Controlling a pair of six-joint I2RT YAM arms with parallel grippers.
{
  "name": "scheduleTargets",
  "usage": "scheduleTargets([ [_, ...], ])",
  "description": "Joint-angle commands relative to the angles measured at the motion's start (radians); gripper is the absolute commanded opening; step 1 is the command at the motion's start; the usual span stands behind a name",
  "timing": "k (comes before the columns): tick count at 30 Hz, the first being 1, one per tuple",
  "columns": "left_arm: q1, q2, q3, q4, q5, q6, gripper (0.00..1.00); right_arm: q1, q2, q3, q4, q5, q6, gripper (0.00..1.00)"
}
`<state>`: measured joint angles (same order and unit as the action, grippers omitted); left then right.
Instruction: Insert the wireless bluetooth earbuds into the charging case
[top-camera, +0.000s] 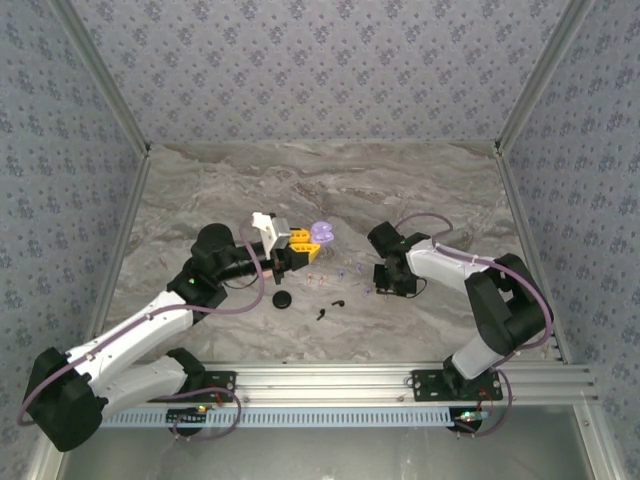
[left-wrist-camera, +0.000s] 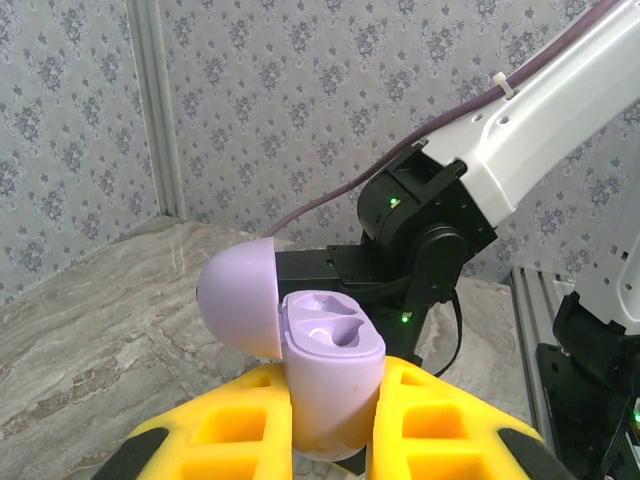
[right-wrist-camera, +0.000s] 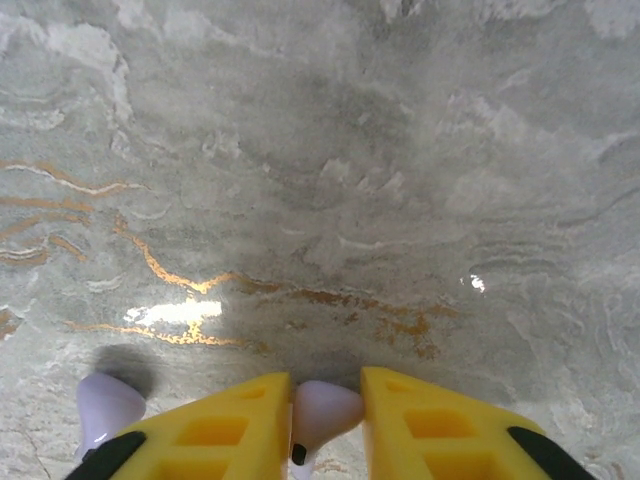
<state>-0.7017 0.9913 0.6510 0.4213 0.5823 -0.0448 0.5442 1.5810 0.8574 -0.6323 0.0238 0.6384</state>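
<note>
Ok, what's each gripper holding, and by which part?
Left gripper: open lilac charging case, by its lower body. Right gripper: lilac earbud, apparently pinched by its head.

Charging case: lilac, egg-shaped, lid hinged open, two moulded wells showing; we find it upright, clamped in the left pincer.
Lilac earbud: nipped between the right pincer tips at the tabletop.
Second lilac earbud: lying just beside.
Black earbud and its mate: loose, near each other.
</note>
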Motion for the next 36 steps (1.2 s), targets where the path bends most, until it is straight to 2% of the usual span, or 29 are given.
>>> scheduleTargets([
  [1, -0.004, 0.006, 0.019, 0.017, -0.005, 0.000, 0.00, 0.013, -0.006, 0.021, -0.051, 0.020, -0.001, 0.24],
  [6, -0.005, 0.015, 0.017, 0.042, -0.006, -0.017, 0.00, 0.031, -0.108, 0.035, -0.051, 0.077, 0.000, 0.24],
  [13, -0.005, 0.045, 0.011, 0.132, -0.021, -0.070, 0.00, 0.062, -0.364, 0.085, -0.050, 0.101, -0.033, 0.23],
  [21, -0.007, 0.103, 0.024, 0.254, -0.035, -0.118, 0.00, 0.152, -0.676, 0.140, 0.128, 0.077, 0.010, 0.23],
  [25, -0.008, 0.133, 0.041, 0.288, -0.016, -0.134, 0.00, 0.217, -0.716, 0.187, 0.190, 0.072, 0.007, 0.23],
  [30, -0.023, 0.157, 0.067, 0.284, -0.009, -0.128, 0.00, 0.325, -0.686, 0.270, 0.236, 0.127, -0.047, 0.23],
  [36, -0.029, 0.169, 0.074, 0.277, -0.007, -0.121, 0.00, 0.373, -0.619, 0.356, 0.239, 0.190, -0.098, 0.22],
])
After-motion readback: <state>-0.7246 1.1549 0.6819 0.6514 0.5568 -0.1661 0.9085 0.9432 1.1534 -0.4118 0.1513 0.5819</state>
